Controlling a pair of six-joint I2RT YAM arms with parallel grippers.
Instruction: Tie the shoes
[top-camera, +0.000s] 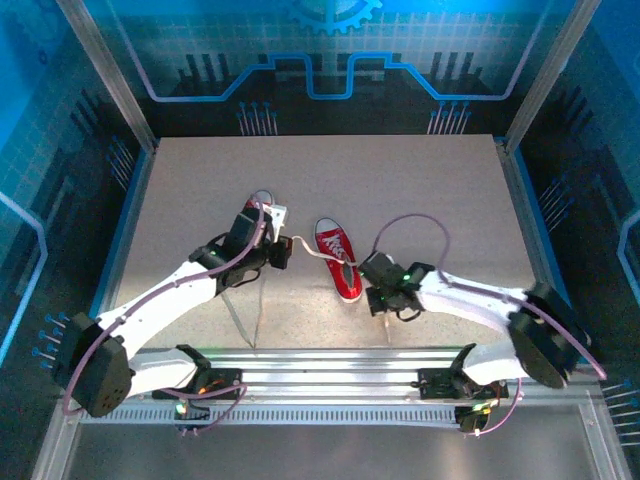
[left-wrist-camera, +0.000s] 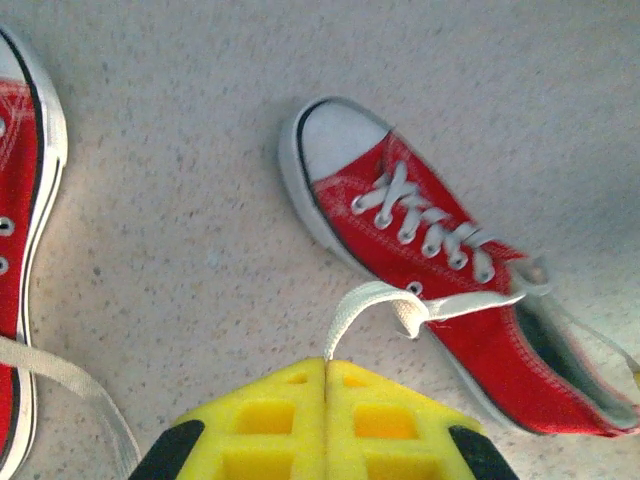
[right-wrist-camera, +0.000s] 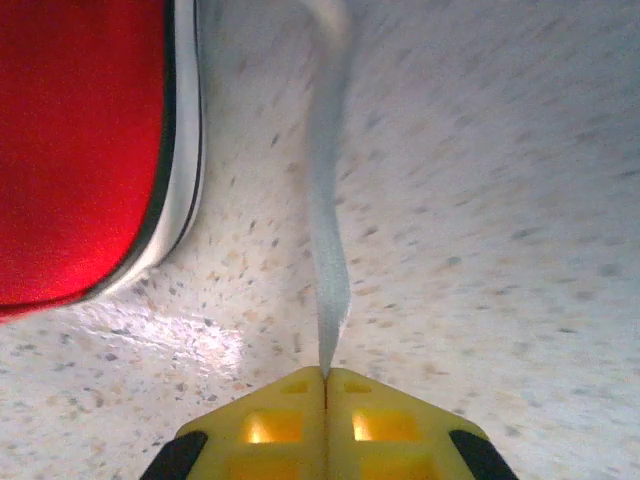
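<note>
I've got the left jaws clamped on a flat white lace (left-wrist-camera: 375, 298), the yellow grid-moulded pads meeting at a thin seam. The lace loops up to the red canvas sneaker (left-wrist-camera: 430, 270) lying mid-bench, with its smooth white rubber toe cap and crisscrossed eyelets. The second sneaker (left-wrist-camera: 18, 250) lies near it, to the left. The right jaws are pinched on the other lace (right-wrist-camera: 328, 250), a ribbon-like strip pulled taut over the speckled bench (top-camera: 420, 190), just beside the sneaker's white sole.
</note>
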